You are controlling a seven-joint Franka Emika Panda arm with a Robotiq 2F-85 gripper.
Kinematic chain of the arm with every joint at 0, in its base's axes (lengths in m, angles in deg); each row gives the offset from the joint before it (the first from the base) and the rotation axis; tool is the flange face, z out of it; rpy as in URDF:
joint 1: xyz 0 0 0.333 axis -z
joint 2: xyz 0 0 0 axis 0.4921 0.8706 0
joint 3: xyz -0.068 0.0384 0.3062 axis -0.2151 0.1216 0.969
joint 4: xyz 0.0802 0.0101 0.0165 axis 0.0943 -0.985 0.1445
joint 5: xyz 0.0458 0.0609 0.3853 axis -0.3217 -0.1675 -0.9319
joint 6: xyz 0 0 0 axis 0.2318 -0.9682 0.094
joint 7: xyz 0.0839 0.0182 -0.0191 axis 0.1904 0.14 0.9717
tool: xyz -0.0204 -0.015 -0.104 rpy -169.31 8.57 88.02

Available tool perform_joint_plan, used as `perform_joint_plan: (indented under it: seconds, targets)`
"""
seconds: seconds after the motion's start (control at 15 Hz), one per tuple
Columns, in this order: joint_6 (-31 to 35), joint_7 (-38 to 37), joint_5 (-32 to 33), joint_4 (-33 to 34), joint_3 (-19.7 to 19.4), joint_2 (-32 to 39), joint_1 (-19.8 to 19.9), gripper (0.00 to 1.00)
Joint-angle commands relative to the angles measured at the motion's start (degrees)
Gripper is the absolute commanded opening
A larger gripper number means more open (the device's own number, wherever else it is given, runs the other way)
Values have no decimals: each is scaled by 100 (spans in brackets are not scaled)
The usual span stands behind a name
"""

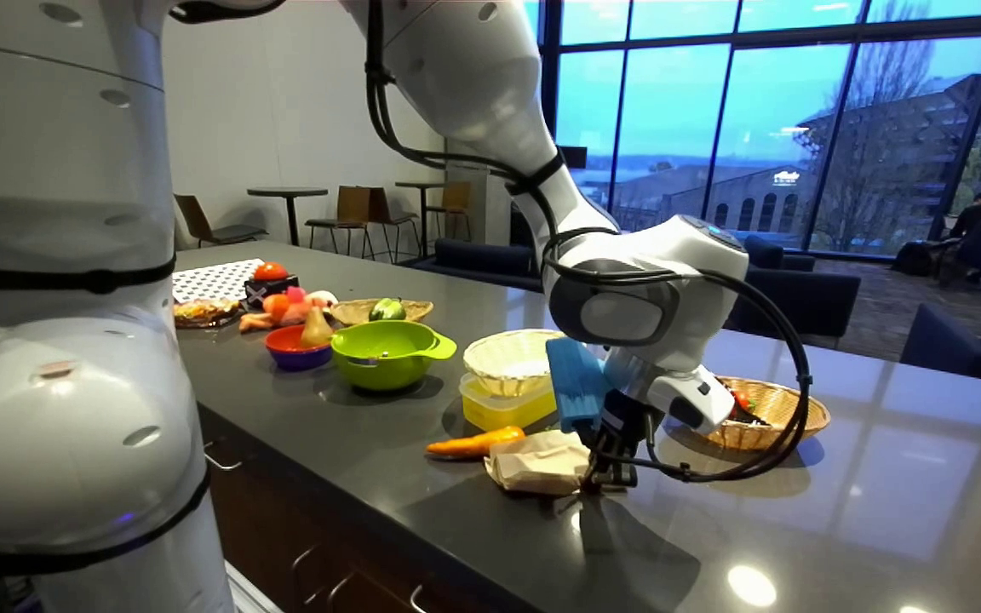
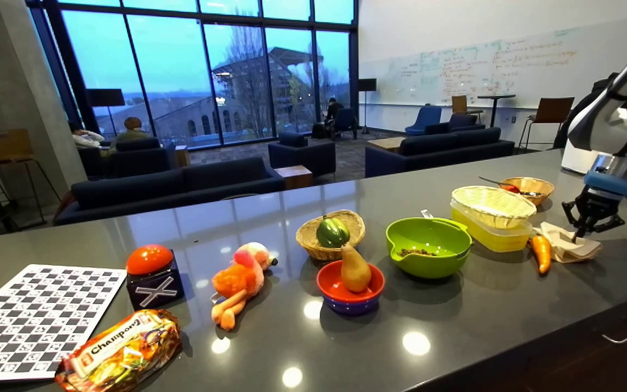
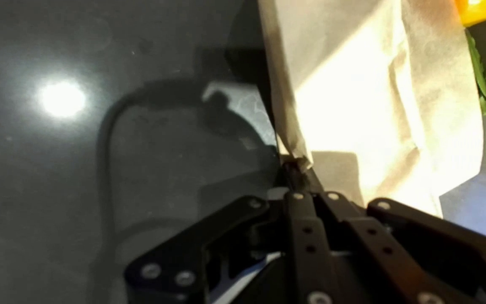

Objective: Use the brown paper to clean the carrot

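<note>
Bench (image 1: 882,511) before tall windows (image 1: 669,128): hand (image 1: 608,480) at brown paper (image 1: 540,464)

Seen in an exterior view, the grey, glossy bench carries the folded brown paper, with the hand directed down at its edge. The carrot (image 1: 475,443) lies just beside the paper, thick end toward it; contact between the two cannot be confirmed. Near both stands a yellow tub (image 1: 499,415) with a pale woven basket (image 1: 503,375) resting on top. A green bowl (image 1: 384,362) stands farther along the bench.

In an exterior view, a red bowl (image 2: 327,283), stacked on a purple bowl (image 2: 350,306), holds a pear (image 2: 356,272). A plush toy (image 2: 237,280) lies near a black box (image 2: 155,291) topped by a red dome (image 2: 150,260). A food pack (image 2: 123,348) lies at the edge of a checkered board (image 2: 47,316).

In the wrist view, the jaws of the hand stand together, clamped on the folded edge of the brown paper. The thick end of the carrot shows at the upper right corner. A green leaf (image 3: 484,82) shows at the paper's right edge.
</note>
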Motion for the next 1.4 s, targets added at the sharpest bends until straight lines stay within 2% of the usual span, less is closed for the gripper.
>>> perform_joint_plan:
  seconds: [0.0,0.33,0.4,0.47,0.67,1.0,1.2,1.33]
  targets:
    - [-137,158,-131,162,48,133,66,0]
    - [-123,98,-42,144,34,35,62,0]
    - [-131,62,-21,136,26,10,61,4]
    - [-138,48,-11,138,25,-4,59,27]
    - [-116,20,53,83,11,-102,54,33]
    - [-139,-180,382,-209,-28,-595,11,66]
    - [-320,-304,750,-513,-22,-1228,-9,88]
    - [-520,-323,1002,-724,7,-1744,-3,98]
